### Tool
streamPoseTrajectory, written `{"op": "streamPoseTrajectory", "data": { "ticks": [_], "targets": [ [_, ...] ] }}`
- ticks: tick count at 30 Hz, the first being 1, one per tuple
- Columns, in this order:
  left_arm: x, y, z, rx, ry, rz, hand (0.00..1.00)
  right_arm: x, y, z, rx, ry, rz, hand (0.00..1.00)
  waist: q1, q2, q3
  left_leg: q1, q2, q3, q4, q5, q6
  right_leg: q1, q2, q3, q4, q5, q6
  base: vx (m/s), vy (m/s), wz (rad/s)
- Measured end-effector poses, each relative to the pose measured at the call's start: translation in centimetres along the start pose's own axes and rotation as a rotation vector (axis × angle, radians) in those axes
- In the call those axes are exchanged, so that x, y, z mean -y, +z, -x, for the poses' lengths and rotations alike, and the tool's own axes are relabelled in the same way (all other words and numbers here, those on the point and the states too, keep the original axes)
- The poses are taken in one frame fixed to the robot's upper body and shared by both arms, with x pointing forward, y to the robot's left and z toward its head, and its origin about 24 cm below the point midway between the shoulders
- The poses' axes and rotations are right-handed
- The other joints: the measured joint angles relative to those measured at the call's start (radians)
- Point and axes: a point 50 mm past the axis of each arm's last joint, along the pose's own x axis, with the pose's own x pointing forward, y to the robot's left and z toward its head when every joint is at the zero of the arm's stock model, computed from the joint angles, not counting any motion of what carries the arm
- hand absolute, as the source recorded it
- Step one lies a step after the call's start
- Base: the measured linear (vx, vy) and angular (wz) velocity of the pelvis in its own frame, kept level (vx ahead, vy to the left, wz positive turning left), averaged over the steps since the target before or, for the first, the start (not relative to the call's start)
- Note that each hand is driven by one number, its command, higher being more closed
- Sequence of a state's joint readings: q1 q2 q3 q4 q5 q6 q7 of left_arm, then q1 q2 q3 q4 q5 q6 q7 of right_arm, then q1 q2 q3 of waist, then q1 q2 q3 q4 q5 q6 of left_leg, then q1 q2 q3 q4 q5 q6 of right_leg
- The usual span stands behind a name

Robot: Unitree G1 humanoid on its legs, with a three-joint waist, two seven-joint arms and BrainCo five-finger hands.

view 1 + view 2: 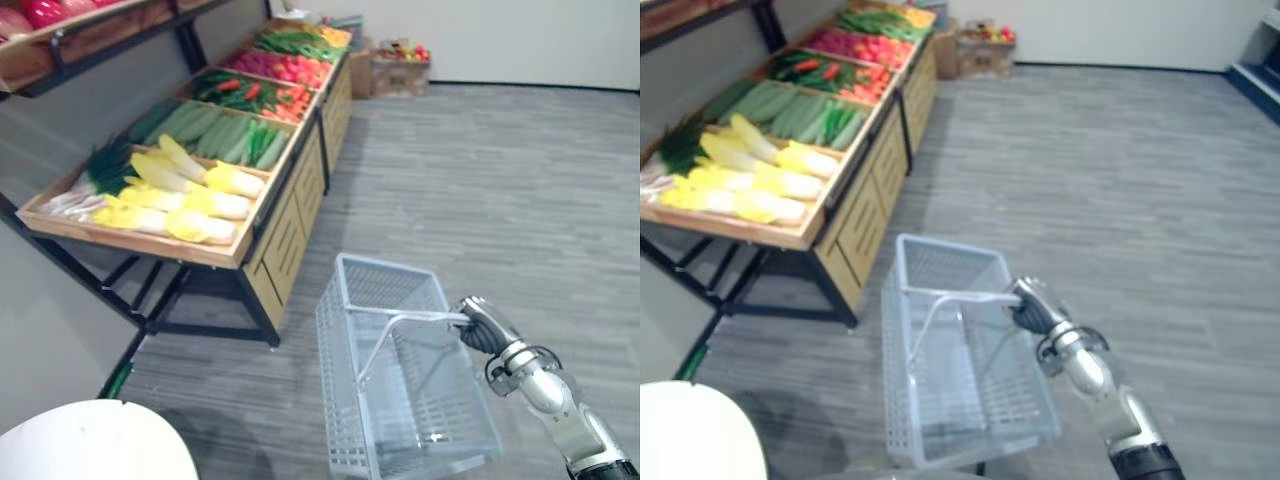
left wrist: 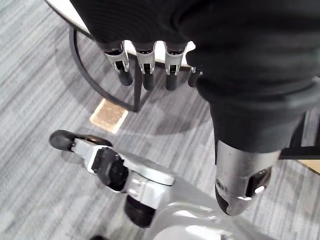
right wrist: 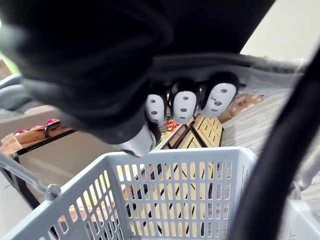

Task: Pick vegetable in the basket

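A pale grey plastic basket (image 1: 385,270) hangs well above the floor, and nothing lies in it. My right hand (image 1: 485,328) is shut on its handle (image 1: 400,322) from the right; in the right wrist view its curled fingers (image 3: 185,102) sit above the basket wall (image 3: 175,200). To the left, a wooden stand holds vegetables: yellow-white cabbages (image 1: 190,195), cucumbers (image 1: 225,135), peppers (image 1: 245,92) and red ones (image 1: 285,68). My left hand (image 2: 200,40) hangs over the floor with relaxed fingers (image 2: 145,70) and holds nothing.
The stand's black frame (image 1: 200,290) reaches to just left of the basket. A white round table (image 1: 90,440) is at the near left. A cardboard box (image 1: 400,65) with produce stands by the far wall. Open grey floor (image 1: 500,170) lies to the right.
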State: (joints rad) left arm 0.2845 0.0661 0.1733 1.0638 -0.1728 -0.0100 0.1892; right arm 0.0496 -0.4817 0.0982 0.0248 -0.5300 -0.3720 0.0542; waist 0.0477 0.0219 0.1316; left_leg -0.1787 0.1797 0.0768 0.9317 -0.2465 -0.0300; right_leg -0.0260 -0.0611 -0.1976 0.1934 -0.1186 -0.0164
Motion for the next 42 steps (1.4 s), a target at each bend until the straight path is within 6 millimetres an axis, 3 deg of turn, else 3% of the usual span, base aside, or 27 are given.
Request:
{"op": "streamPoseTrajectory", "data": {
  "ticks": [2, 4, 6, 8, 11, 14, 15, 16, 17, 18, 19, 20, 21, 23, 25, 28, 30, 31, 32, 34, 35, 36, 37, 38, 39, 41, 42],
  "targets": [
    [0.0, 0.5, 0.0, 0.021, -0.003, 0.008, 0.00, 0.2, 0.1, -0.3, 0.007, -0.009, 0.001, 1.00, 0.005, -0.016, -0.001, -0.063, -0.039, 0.068, -0.221, -0.012, 0.007, 0.054, -0.039, -0.023, -0.036, 0.004, 0.018, 0.39, 0.021, 0.26],
    [0.3, 0.9, 0.0, 0.044, -0.012, 0.013, 0.00, 0.3, -0.1, -0.2, -0.001, -0.005, 0.005, 1.00, 0.012, -0.017, -0.001, -0.072, -0.088, 0.102, -0.503, 0.046, -0.002, 0.084, -0.076, -0.039, -0.048, -0.008, 0.045, 0.33, 0.110, 0.24],
    [0.6, 0.8, 0.1, 0.048, -0.025, 0.005, 0.00, 0.4, -0.7, 0.1, -0.025, -0.008, -0.004, 1.00, 0.013, 0.010, 0.000, -0.079, -0.115, 0.050, -0.825, 0.201, -0.019, 0.130, -0.089, -0.055, -0.059, -0.057, 0.101, 0.35, 0.236, 0.25],
    [0.9, 0.2, 0.3, 0.037, -0.032, 0.012, 0.00, -0.2, -0.8, 0.1, -0.034, 0.006, -0.021, 1.00, 0.022, 0.027, -0.007, -0.077, -0.120, 0.051, -0.803, 0.290, -0.022, 0.162, -0.079, -0.036, -0.076, -0.091, 0.108, 0.36, 0.220, 0.12],
    [0.3, 0.7, 0.2, 0.068, -0.016, 0.027, 0.00, 0.2, -0.4, -0.9, -0.002, -0.013, -0.010, 1.00, 0.043, 0.009, 0.029, -0.175, -0.113, 0.076, -0.552, 0.158, 0.019, 0.183, -0.067, 0.064, -0.088, -0.104, 0.092, 0.35, 0.182, -0.03],
    [0.4, -0.2, 0.3, 0.037, -0.018, 0.040, 0.00, -0.4, -0.3, -1.5, 0.018, 0.020, 0.000, 1.00, 0.049, 0.002, 0.036, -0.134, -0.136, 0.111, -0.498, 0.082, 0.059, 0.191, -0.115, 0.107, -0.017, -0.103, 0.093, 0.31, 0.247, -0.25],
    [0.0, -0.3, 0.3, 0.026, -0.013, 0.035, 0.00, -0.9, -0.2, -1.3, 0.027, 0.037, 0.002, 1.00, 0.048, -0.015, 0.030, -0.081, -0.169, 0.133, -0.549, 0.076, 0.068, 0.167, -0.146, 0.128, 0.082, -0.110, 0.100, 0.22, 0.152, -0.25],
    [-0.8, -0.3, 0.1, 0.022, 0.007, 0.023, 0.00, -1.4, 0.1, -1.3, 0.036, 0.039, -0.010, 1.00, 0.045, -0.043, 0.033, -0.030, -0.205, 0.155, -0.598, 0.070, 0.078, 0.060, -0.191, 0.154, 0.389, -0.118, 0.107, 0.28, 0.147, -0.10],
    [-1.4, 0.0, 0.1, 0.029, 0.021, 0.013, 0.00, -1.8, 0.3, -1.2, 0.037, 0.039, -0.027, 1.00, 0.035, -0.068, 0.032, -0.003, -0.229, 0.161, -0.617, 0.068, 0.081, 0.005, -0.214, 0.157, 0.572, -0.097, 0.122, 0.31, 0.087, 0.12],
    [-2.7, 0.4, -0.1, 0.034, 0.056, -0.015, 0.00, -2.6, 0.5, -1.0, 0.031, 0.048, -0.053, 1.00, 0.023, -0.120, 0.026, 0.040, -0.275, 0.161, -0.640, 0.061, 0.091, -0.045, -0.239, 0.148, 0.720, 0.067, 0.115, 0.41, 0.102, 0.24],
    [-3.0, 0.8, -0.2, 0.035, 0.063, -0.034, 0.00, -3.0, 0.4, -0.8, 0.027, 0.062, -0.059, 1.00, 0.021, -0.128, 0.009, 0.091, -0.291, 0.148, -0.684, 0.059, 0.102, -0.054, -0.249, 0.154, 0.756, 0.176, 0.094, 0.47, 0.099, 0.15],
    [-2.3, 1.0, -0.2, 0.044, 0.041, -0.038, 0.00, -2.9, 0.4, -0.8, 0.030, 0.063, -0.054, 1.00, 0.021, -0.111, 0.004, 0.132, -0.288, 0.126, -0.726, 0.066, 0.120, -0.071, -0.239, 0.146, 0.787, 0.198, 0.060, 0.39, 0.100, 0.07],
    [-1.7, 1.5, -0.2, 0.062, 0.027, -0.032, 0.00, -2.9, 0.5, -0.8, 0.035, 0.058, -0.050, 1.00, 0.023, -0.100, 0.000, 0.152, -0.279, 0.102, -0.749, 0.081, 0.150, -0.100, -0.227, 0.119, 0.812, 0.083, 0.054, 0.30, 0.068, 0.10],
    [-1.5, 2.4, -0.2, 0.093, 0.023, -0.017, 0.00, -2.8, 0.7, -0.9, 0.045, 0.051, -0.050, 1.00, 0.021, -0.090, 0.001, 0.191, -0.252, 0.071, -0.773, 0.089, 0.153, -0.147, -0.197, 0.036, 0.766, -0.064, 0.047, 0.31, 0.035, 0.28],
    [-1.4, 3.2, -0.3, 0.114, 0.020, -0.015, 0.00, -2.6, 0.6, -0.9, 0.045, 0.046, -0.051, 1.00, 0.015, -0.075, 0.008, 0.224, -0.230, 0.029, -0.787, 0.092, 0.154, -0.175, -0.152, -0.018, 0.628, -0.111, 0.051, 0.38, -0.022, 0.53],
    [-0.6, 3.9, -0.3, 0.142, -0.003, -0.010, 0.00, -2.0, 0.3, -0.8, 0.044, 0.045, -0.025, 1.00, -0.013, -0.063, 0.012, 0.257, -0.213, -0.086, -0.786, 0.089, 0.140, -0.215, -0.078, 0.065, 0.359, -0.104, 0.068, 0.38, -0.100, 0.97],
    [-0.3, 4.2, -0.3, 0.151, -0.015, 0.009, 0.00, -1.3, 0.2, -0.5, 0.044, 0.021, -0.010, 1.00, -0.019, -0.056, 0.013, 0.272, -0.203, -0.161, -0.781, 0.065, 0.097, -0.237, -0.053, 0.186, 0.202, -0.070, 0.105, 0.36, -0.207, 1.14],
    [-0.2, 4.3, -0.3, 0.152, -0.016, 0.013, 0.00, -0.6, 0.4, -0.5, 0.058, 0.001, 0.013, 1.00, -0.016, -0.057, 0.013, 0.270, -0.194, -0.208, -0.762, 0.043, 0.062, -0.243, -0.045, 0.259, 0.099, -0.019, 0.108, 0.36, -0.236, 1.00],
    [-0.2, 4.3, -0.3, 0.152, -0.016, 0.012, 0.00, -0.5, 0.4, -0.5, 0.061, 0.001, 0.018, 1.00, -0.015, -0.056, 0.013, 0.270, -0.191, -0.219, -0.756, 0.038, 0.056, -0.243, -0.044, 0.272, 0.080, -0.007, 0.110, 0.35, -0.291, 0.94],
    [-0.5, 4.1, -0.4, 0.142, -0.011, 0.014, 0.00, 0.2, 1.0, -0.5, 0.101, -0.013, 0.043, 1.00, -0.016, -0.057, 0.014, 0.266, -0.168, -0.288, -0.695, -0.026, 0.006, -0.225, -0.050, 0.326, -0.038, 0.074, 0.126, 0.36, -0.435, 0.87],
    [-0.7, 4.1, -0.4, 0.141, -0.007, 0.015, 0.00, 0.3, 1.2, -0.6, 0.112, -0.019, 0.044, 1.00, -0.016, -0.063, 0.014, 0.267, -0.163, -0.300, -0.676, -0.050, -0.006, -0.214, -0.058, 0.322, -0.050, 0.084, 0.124, 0.39, -0.546, 0.80],
    [-1.4, 4.3, -0.6, 0.139, 0.008, 0.030, 0.00, 0.6, 1.9, -0.8, 0.140, -0.035, 0.041, 1.00, -0.009, -0.072, 0.017, 0.271, -0.144, -0.317, -0.638, -0.102, -0.032, -0.214, -0.073, 0.268, -0.016, 0.160, 0.155, 0.24, -0.395, 0.64],
    [-0.7, 3.9, -0.6, 0.118, -0.007, 0.053, 0.00, 0.8, 2.1, -1.3, 0.150, -0.044, 0.038, 1.00, -0.006, -0.028, 0.026, 0.265, -0.094, -0.327, -0.601, -0.118, -0.051, -0.214, -0.032, 0.223, 0.043, 0.126, 0.124, 0.33, -0.551, 0.78],
    [-0.5, 3.3, -0.5, 0.097, -0.009, 0.101, 0.00, 0.9, 2.3, -1.6, 0.160, -0.029, 0.031, 1.00, -0.008, -0.012, 0.021, 0.243, -0.057, -0.308, -0.562, -0.100, -0.063, -0.215, -0.011, 0.183, 0.078, 0.083, 0.097, 0.20, -0.353, 0.63],
    [-0.5, 3.1, -0.5, 0.087, -0.005, 0.126, 0.00, 0.9, 2.4, -1.8, 0.162, -0.021, 0.023, 1.00, -0.008, -0.007, 0.022, 0.227, -0.042, -0.292, -0.534, -0.082, -0.056, -0.212, -0.003, 0.164, 0.090, 0.068, 0.082, 0.29, -0.515, 0.87],
    [-0.5, 2.0, -0.5, 0.028, 0.006, 0.155, 0.00, 0.3, 2.3, -2.0, 0.134, 0.007, -0.042, 1.00, -0.016, -0.008, 0.028, 0.121, 0.016, -0.161, -0.336, 0.037, -0.030, -0.129, 0.009, 0.072, 0.059, 0.031, 0.041, 0.26, -0.482, 1.10],
    [-0.4, 1.5, -0.4, 0.009, 0.004, 0.147, 0.00, 0.1, 2.2, -1.9, 0.117, 0.003, -0.069, 1.00, -0.015, -0.016, 0.032, 0.090, 0.048, -0.093, -0.278, 0.042, -0.029, -0.085, 0.008, 0.041, 0.030, 0.027, 0.031, 0.18, -0.324, 0.93]
  ]
}}
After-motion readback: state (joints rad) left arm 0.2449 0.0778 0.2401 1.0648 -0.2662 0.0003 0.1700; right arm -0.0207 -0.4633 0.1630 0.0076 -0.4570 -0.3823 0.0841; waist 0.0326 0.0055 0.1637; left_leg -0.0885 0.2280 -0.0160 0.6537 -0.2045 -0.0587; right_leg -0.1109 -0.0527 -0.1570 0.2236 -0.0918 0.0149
